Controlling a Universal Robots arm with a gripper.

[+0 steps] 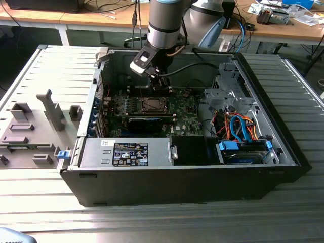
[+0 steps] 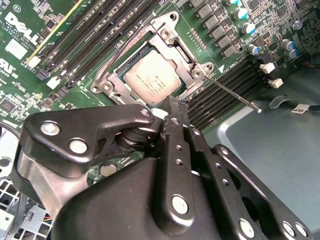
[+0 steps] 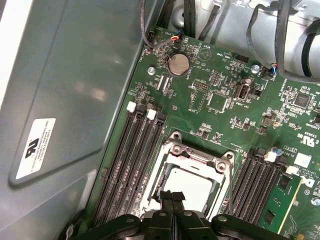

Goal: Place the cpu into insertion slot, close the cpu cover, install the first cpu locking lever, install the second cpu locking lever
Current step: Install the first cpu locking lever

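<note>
At the exterior view's left, a grey moulded fixture (image 1: 30, 129) sits on the ribbed metal table (image 1: 152, 223). The black case (image 1: 177, 182) holds the green board (image 1: 185, 114). There the dull silver square cpu (image 2: 152, 80) lies flat in the slot (image 2: 131, 61), framed by the thin steel cover (image 2: 167, 37). The black gripper (image 2: 175, 107) hangs just above its edge, fingertips (image 3: 167, 196) pressed together on nothing. Orange and blue cables (image 1: 238, 126) crowd the exterior view's right. The gripper hides part of the cpu, and the wire lever's (image 2: 235, 92) latching is unclear.

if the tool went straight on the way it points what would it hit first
Most likely the cpu, near the rim of the cpu cover; depth is unclear, so the tool might land on that rim instead.
</note>
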